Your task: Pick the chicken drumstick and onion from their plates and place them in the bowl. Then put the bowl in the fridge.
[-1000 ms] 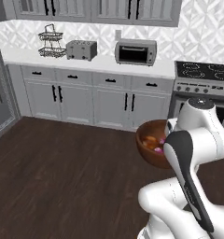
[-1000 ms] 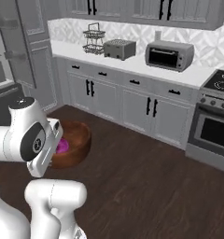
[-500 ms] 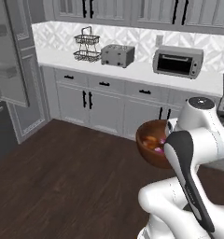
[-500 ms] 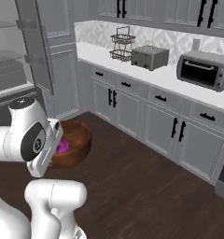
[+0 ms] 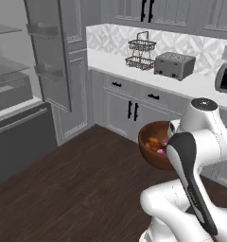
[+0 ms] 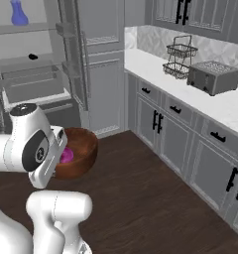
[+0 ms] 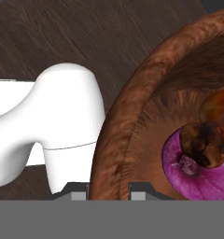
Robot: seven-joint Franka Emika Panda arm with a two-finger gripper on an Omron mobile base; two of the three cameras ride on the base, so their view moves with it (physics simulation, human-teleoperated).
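With the bowl clamped at its rim by the shut gripper, drumstick and onion inside, the open fridge has been swung into the frame's left, so shelving is judged next.

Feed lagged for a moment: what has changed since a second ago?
The base has turned left: stove and toaster oven slid out right, and the open fridge came into view. The gripper stays shut on the bowl rim, onion and chicken drumstick still inside.
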